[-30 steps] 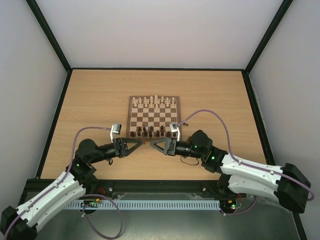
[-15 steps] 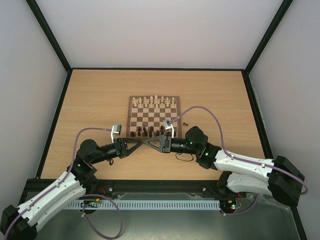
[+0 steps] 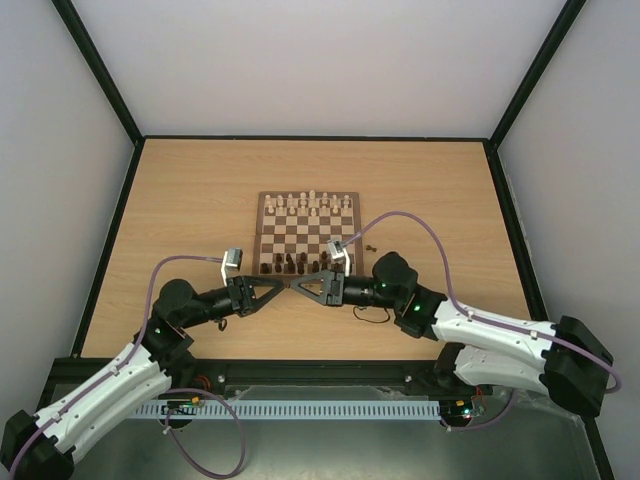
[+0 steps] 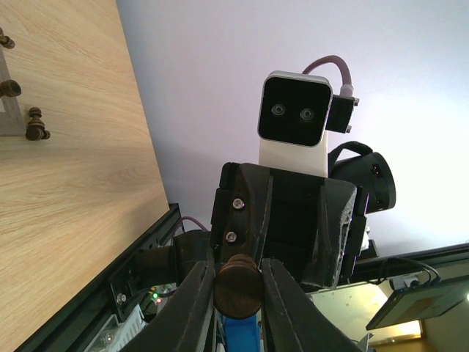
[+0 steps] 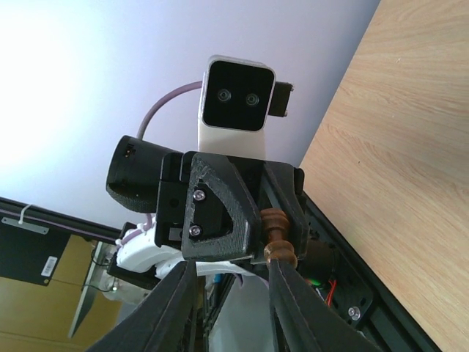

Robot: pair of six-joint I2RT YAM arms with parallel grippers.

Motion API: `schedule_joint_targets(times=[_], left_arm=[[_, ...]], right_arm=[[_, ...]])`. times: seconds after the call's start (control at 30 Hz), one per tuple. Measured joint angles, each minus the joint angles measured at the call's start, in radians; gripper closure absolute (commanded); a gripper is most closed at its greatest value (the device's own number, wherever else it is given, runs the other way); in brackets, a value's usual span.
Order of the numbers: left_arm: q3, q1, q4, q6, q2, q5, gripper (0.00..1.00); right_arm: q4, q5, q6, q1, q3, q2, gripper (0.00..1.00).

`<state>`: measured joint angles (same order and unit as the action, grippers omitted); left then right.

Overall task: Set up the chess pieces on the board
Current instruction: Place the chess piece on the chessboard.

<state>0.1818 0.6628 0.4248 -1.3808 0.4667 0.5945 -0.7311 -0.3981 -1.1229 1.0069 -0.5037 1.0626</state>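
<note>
The two arms meet tip to tip at the near edge of the board (image 3: 308, 238), well above the surface (image 3: 190, 200). The left tool (image 3: 282, 283) is clamped on one dark chessman (image 4: 237, 284), pinched between its fingers. The right tool (image 3: 299, 283) faces it with its fingers a little apart. The right wrist view shows the chessman against one of those fingers, but I cannot tell whether they already pinch it.

This looks like a hand-over from left to right. To do it well, the right tool should close on a free part of the chessman, away from the left pads. It needs a firm hold before the left lets go, and both arms should hold steady meanwhile. The chessman is tiny and turned, so a grip off its middle could let it twist or drop. Afterwards it must go upright onto a free near-row square without knocking its neighbours.

Counted, there are two arms, two tools and one chessman in the grip. On the board's near rows stand roughly eight dark chessmen (image 3: 290, 264), too small and crowded for a firm number. At least two loose dark chessmen (image 3: 371, 245) lie on the surface just right of the board. Furthest off, the pale chessmen (image 3: 308, 204) fill the two far rows, seemingly a full set.
</note>
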Motion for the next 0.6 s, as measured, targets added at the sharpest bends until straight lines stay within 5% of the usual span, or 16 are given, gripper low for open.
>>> schedule_joint_targets(times=[0.6], left_arm=[[0.0,0.0,0.0,-0.002,-0.016,0.0,0.92]], right_arm=[[0.056,0.019,0.023,0.0,0.0,0.027,0.74]])
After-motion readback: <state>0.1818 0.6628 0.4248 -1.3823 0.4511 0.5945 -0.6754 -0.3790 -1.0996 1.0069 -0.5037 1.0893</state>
